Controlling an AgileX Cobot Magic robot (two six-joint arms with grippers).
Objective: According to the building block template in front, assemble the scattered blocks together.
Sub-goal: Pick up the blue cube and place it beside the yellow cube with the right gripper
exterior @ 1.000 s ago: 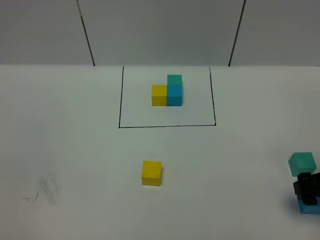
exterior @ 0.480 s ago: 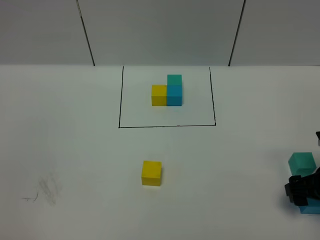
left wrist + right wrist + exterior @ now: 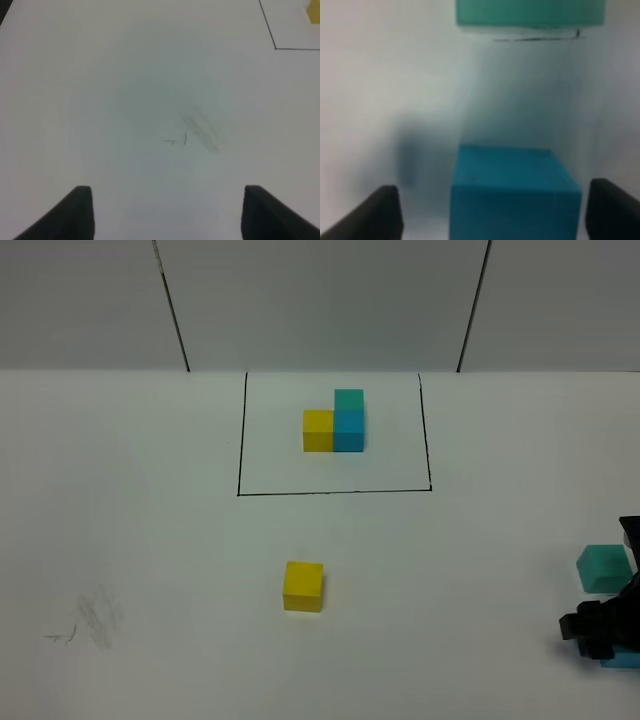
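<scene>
The building block template [image 3: 335, 423] stands inside the black-outlined square: yellow joined to blue, teal behind the blue. The loose yellow cube [image 3: 303, 586] lies in front of the square. The loose teal cube [image 3: 603, 568] sits at the far right, and also shows in the right wrist view [image 3: 530, 12]. The loose blue cube [image 3: 512, 192] lies between my right gripper's open fingers; only its corner [image 3: 622, 661] shows from above. My right gripper [image 3: 600, 632] hangs low over it. My left gripper [image 3: 165, 215] is open and empty over bare table; it is out of the high view.
The black-outlined square [image 3: 238, 440] marks the template area on the white table. Faint pencil smudges [image 3: 90, 620] lie at the front left. A wall with dark seams stands behind the table.
My right gripper has moved down and toward the front edge, lowering around the blue cube. The teal cube is now uncovered. The cubes have not moved.
</scene>
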